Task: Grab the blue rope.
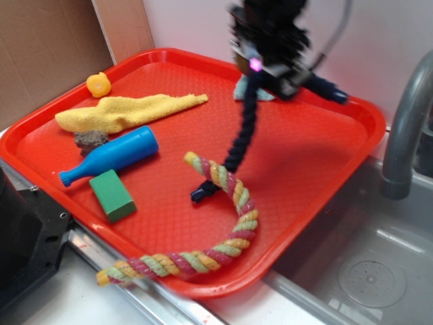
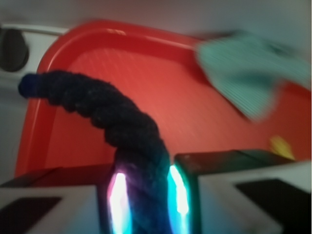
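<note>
My exterior view: camera high, off tray's [image 1: 81, 196] front-left, looking down and across toward back wall and sink [image 1: 379, 271] at right; whole tray in frame, moderately near. My wrist view: camera mounted on arm just behind gripper [image 2: 146, 195], facing out past its fingers, very close and blurred. Shared between my two views: blue rope [image 1: 245, 122] [image 2: 112, 117] clamped at gripper [image 1: 257, 68], red tray floor and rim [image 2: 44, 78], pale green cloth [image 1: 241, 88] [image 2: 243, 73].
</note>
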